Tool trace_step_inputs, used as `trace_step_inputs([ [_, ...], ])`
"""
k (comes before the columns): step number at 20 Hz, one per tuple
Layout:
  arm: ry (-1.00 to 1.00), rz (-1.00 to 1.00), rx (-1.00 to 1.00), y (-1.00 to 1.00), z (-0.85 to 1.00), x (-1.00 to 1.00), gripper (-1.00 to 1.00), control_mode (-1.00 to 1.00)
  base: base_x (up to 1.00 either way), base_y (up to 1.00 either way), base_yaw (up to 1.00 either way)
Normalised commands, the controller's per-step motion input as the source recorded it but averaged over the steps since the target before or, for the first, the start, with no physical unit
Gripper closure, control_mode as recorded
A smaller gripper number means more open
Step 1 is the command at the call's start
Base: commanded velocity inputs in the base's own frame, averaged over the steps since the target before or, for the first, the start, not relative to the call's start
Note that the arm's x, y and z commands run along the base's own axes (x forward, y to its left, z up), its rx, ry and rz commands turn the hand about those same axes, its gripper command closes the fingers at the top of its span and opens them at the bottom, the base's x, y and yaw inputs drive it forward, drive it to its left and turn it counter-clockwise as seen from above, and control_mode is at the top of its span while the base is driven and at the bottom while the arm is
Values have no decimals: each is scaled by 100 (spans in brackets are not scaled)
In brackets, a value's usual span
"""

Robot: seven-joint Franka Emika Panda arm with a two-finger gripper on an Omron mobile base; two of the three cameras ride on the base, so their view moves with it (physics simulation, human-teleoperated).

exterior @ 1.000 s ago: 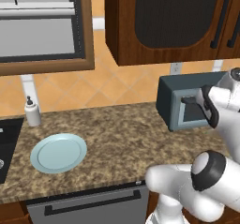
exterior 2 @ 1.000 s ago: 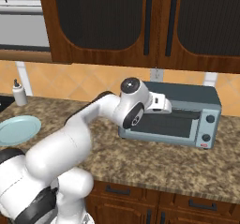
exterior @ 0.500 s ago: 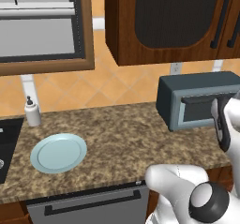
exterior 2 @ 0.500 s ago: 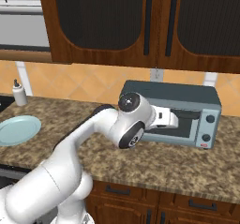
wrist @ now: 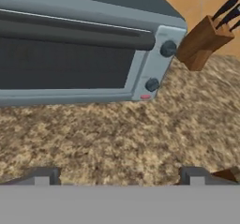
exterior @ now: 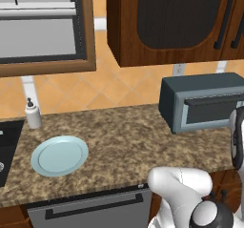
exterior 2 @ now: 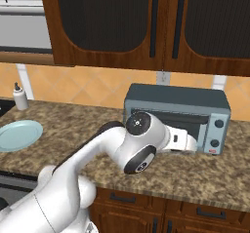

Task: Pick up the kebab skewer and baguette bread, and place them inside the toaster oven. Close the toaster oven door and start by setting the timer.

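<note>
The toaster oven [exterior 2: 178, 98] stands on the counter against the back wall, a dark blue-grey box [exterior: 202, 86]. Its toaster oven door [wrist: 65, 63] is shut, with the dark bar handle [wrist: 79, 33] along its top. Two knobs [wrist: 167, 48] and a red button [wrist: 145, 97] sit on the panel to the door's right. My gripper [wrist: 119, 177] is open, low over the counter just in front of the door, with nothing between its fingertips [wrist: 44, 176]. In the right base view my hand [exterior 2: 185, 142] covers the door's lower part. The kebab skewer and the baguette bread are out of view.
A pale blue plate [exterior: 59, 155] lies bare on the counter's left part, with a soap bottle [exterior: 32, 115] behind it by the sink. A wooden knife block [wrist: 201, 42] stands right of the oven. Dark wall cabinets [exterior 2: 146, 22] hang above. Speckled counter [exterior: 128, 139] spreads between plate and oven.
My arm has swung right and down, bringing the hand from near the oven's door handle to low in front of its door. The jaws stayed open. Oven and plate are unmoved.
</note>
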Motion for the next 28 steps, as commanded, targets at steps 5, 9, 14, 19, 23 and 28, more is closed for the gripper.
trace_step_inputs([
  [5, 0, -12, 17, -50, 0, -19, -100, -100, 0, 0, 0],
  [9, -4, -2, 30, -59, 0, -18, -100, -100, 0, 0, 0],
  [14, -25, 0, 37, -28, 4, -8, -100, -100, 0, 0, 0],
  [19, -13, -1, 29, 1, 0, 9, -100, -100, 0, 0, 0],
  [23, -1, -1, 18, 6, 0, 28, -100, -100, 0, 0, 0],
  [28, 2, -10, 13, 12, 0, 35, -100, -100, 0, 0, 0],
])
